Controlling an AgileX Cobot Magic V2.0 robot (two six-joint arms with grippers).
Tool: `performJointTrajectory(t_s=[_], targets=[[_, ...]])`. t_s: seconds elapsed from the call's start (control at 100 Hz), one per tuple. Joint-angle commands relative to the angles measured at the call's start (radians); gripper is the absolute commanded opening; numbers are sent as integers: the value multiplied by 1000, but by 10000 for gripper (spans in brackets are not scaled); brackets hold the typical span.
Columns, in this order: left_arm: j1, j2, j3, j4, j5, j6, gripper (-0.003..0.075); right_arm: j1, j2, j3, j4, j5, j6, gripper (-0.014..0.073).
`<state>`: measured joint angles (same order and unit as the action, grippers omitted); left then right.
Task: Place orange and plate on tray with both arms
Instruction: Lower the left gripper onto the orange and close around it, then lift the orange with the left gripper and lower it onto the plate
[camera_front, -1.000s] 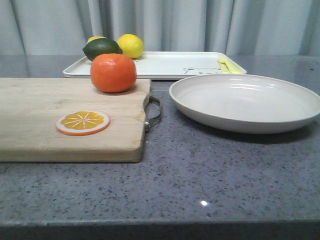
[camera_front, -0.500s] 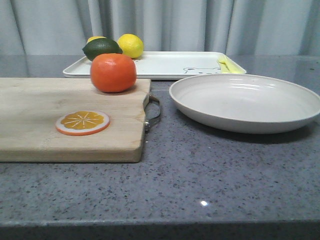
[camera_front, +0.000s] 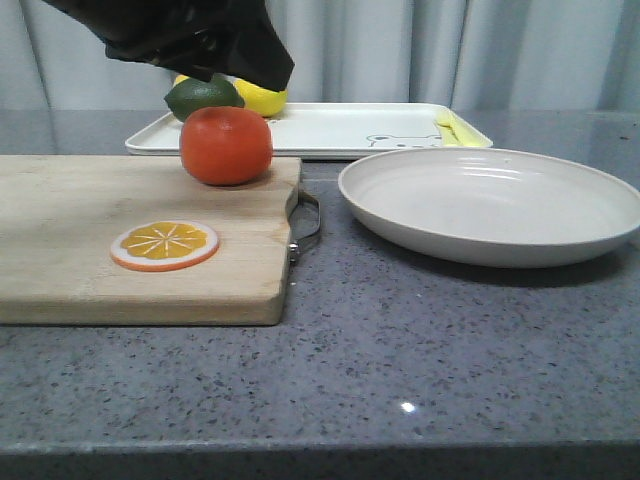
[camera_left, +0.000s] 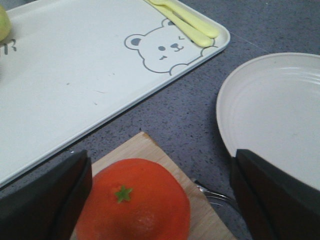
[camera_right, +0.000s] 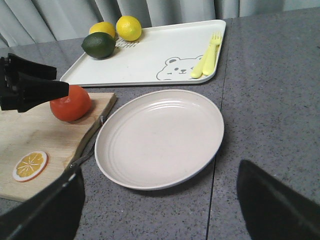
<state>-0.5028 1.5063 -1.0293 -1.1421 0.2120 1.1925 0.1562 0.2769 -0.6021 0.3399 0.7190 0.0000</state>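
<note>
The left gripper (camera_left: 160, 200) hangs above the orange (camera_front: 226, 145) with its fingers spread wide, one on each side of the fruit and clear of it; that stance suits a straight descent and a squeeze across the widest part. The orange sits at the far right corner of the wooden cutting board (camera_front: 100, 250), just short of the tray (camera_front: 330, 130), so the carry to the tray should be short. An orange slice (camera_front: 165, 245) lies nearer on the board, well apart from the fruit.

The plate (camera_front: 490, 200) rests on the table (camera_front: 400, 360) to the right of the board, close in front of the tray. The right gripper (camera_right: 160, 210) looks down on it from the near side, fingers spread and well apart from the rim, probably so it can take the near edge.

A lime (camera_front: 203, 95) and two lemons (camera_right: 128, 27) crowd the tray's far left corner, and yellow cutlery (camera_right: 207, 57) lies along its right end, leaving the middle bare for both items.
</note>
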Motion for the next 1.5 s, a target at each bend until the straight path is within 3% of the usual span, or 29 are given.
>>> performJointTrajectory(t_s=[0.0, 0.59, 0.69, 0.88, 0.95, 1.2, 1.32, 1.49], targets=[[-9, -33, -38, -27, -49, -5, 554, 1, 18, -33, 17, -70, 0, 615], [-9, 71, -39, -30, -94, -5, 548, 1, 18, -33, 17, -63, 0, 615], [-9, 72, -39, -30, -94, -5, 489, 1, 18, -33, 17, -63, 0, 615], [-9, 72, -39, -30, -90, -5, 244, 1, 18, -33, 17, -63, 0, 615], [-9, 68, -41, -30, -62, -5, 193, 1, 18, -33, 17, -63, 0, 615], [-40, 40, -138, -57, 144, -5, 187, 1, 18, -33, 17, -63, 0, 615], [-119, 44, -194, -57, 125, -5, 188, 1, 18, -33, 17, -63, 0, 615], [-244, 83, -236, -55, -15, 8, 188, 1, 18, -33, 17, -63, 0, 615]])
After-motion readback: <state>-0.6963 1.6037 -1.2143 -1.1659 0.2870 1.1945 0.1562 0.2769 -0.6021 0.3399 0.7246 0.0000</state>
